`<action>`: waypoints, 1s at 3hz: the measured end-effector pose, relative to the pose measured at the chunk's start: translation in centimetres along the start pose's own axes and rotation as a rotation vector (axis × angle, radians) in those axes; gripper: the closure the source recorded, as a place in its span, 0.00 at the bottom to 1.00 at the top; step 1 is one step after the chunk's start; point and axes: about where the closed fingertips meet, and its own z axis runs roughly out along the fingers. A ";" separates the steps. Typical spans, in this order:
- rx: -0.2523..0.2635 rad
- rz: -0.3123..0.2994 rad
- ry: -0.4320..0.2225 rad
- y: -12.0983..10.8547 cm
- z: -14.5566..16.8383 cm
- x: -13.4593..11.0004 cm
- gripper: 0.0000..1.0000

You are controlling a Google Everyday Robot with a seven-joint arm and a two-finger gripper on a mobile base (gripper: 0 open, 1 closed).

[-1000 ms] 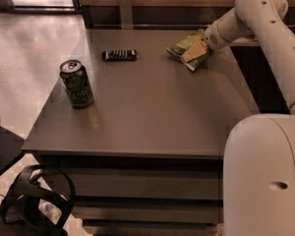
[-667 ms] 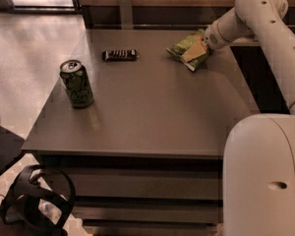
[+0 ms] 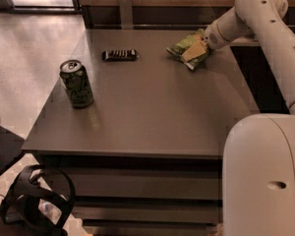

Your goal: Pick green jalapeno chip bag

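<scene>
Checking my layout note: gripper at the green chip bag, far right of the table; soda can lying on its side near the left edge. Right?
No. The camera view shows the soda can standing upright near the left edge, not on its side. The gripper is at the green jalapeno chip bag, far right of the table.

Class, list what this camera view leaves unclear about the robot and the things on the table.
1. The gripper, at the green jalapeno chip bag's right end: its contact with the bag is hidden behind the arm, camera view.
2. The bag's print: too small to read.
3. The flat dark object beyond the can: too small to identify.
4. The arm itself: cut off by the right edge.
</scene>
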 end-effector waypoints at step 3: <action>-0.001 -0.001 -0.001 0.0 -0.1 -0.2 1.00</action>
